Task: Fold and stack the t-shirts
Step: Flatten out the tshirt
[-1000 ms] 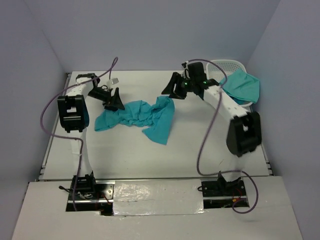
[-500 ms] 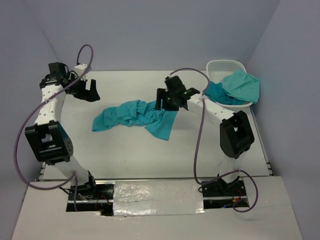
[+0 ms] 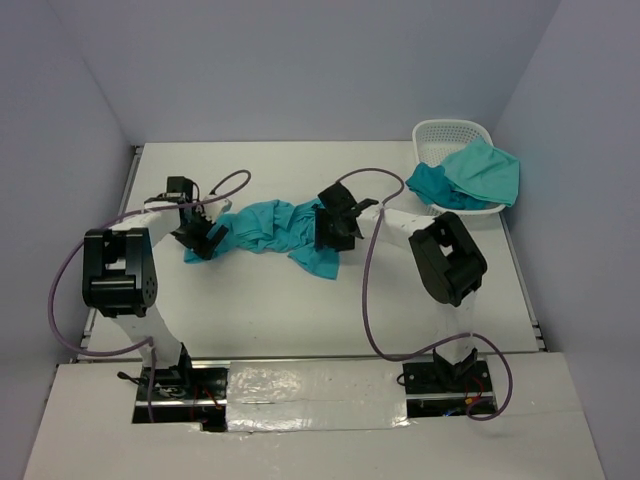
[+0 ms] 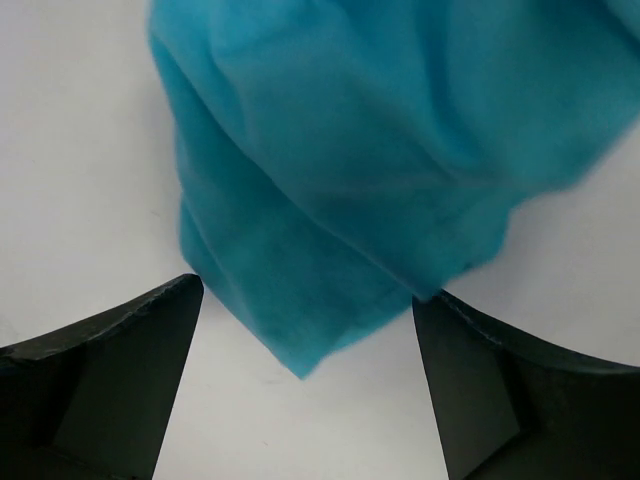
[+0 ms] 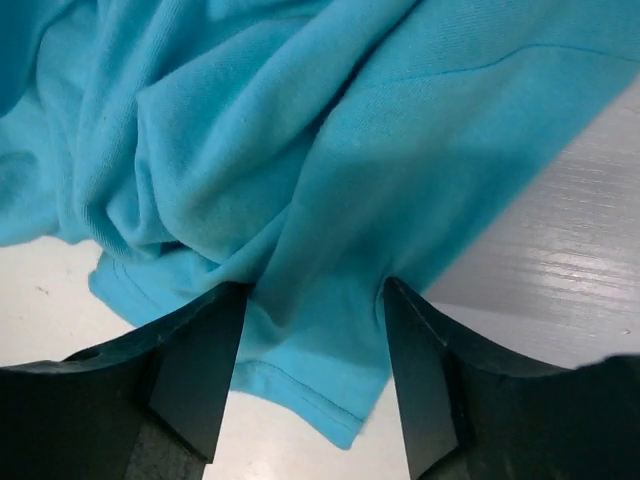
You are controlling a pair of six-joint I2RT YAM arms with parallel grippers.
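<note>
left hand [image 3: 200, 240]: dropped back to t-shirt [image 3: 272, 224] left tip, spread wide, empty | right hand [image 3: 330, 228]: lowered over right end, fingers apart, nothing gripped | t-shirt: crumpled mid-surface [image 3: 300, 310], unfolded; pinch-and-spread probably next | far right: more t-shirts [image 3: 480, 172] draped in basket [image 3: 440, 130]

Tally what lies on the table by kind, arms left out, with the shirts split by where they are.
White basket: 1
T-shirts in it: 2, the greener t-shirt and the bluer t-shirt
Crumpled t-shirt outside it: 1
Total: 4
</note>
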